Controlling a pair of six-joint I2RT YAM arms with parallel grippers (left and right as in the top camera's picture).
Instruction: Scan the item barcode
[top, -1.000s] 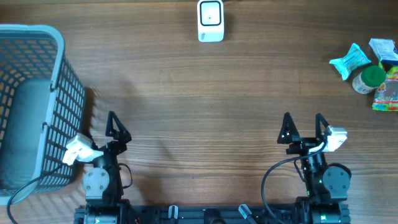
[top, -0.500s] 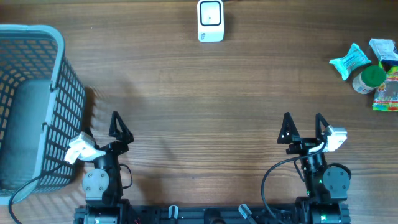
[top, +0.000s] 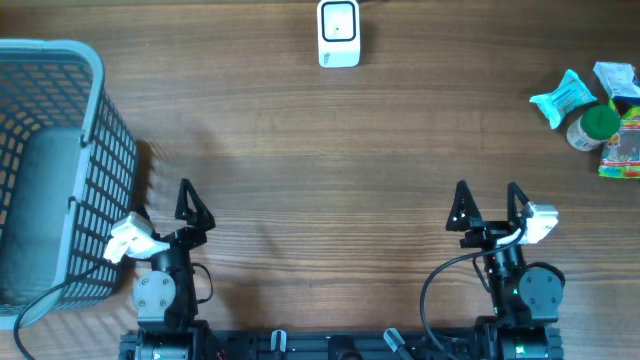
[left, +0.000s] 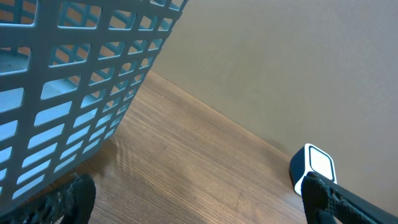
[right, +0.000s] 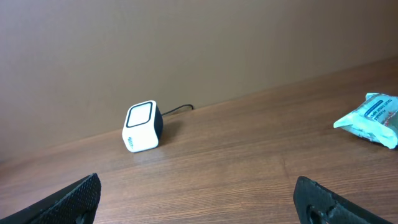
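– On the wooden surface (top: 320, 140), what is the biggest thing?

– It is the grey-blue plastic basket (top: 108, 150) at the left edge. Its walls are a grid of holes. In the left wrist view it fills the upper left corner.

– And where are the two arms?

– Both are at the near edge. The left gripper (left: 198, 186) is just beside the basket, and its jaws are spread wide with nothing between them. The right gripper (top: 487, 195) is on the other side, well apart from the left one. Its jaws are also wide and hold nothing.

– Where is the scanner?

– The scanner (top: 338, 33) is a small white box with a dark body. It stands at the far edge, near the middle, and a thin cable goes out behind it.

– And the items for scanning?

– They lie in a group at the far right edge, well apart from both grippers and the scanner: a teal packet (top: 563, 97), a jar with a green lid (top: 594, 125), a colourful packet (top: 622, 145) and a white and blue packet (top: 615, 78). I cannot see any barcode.
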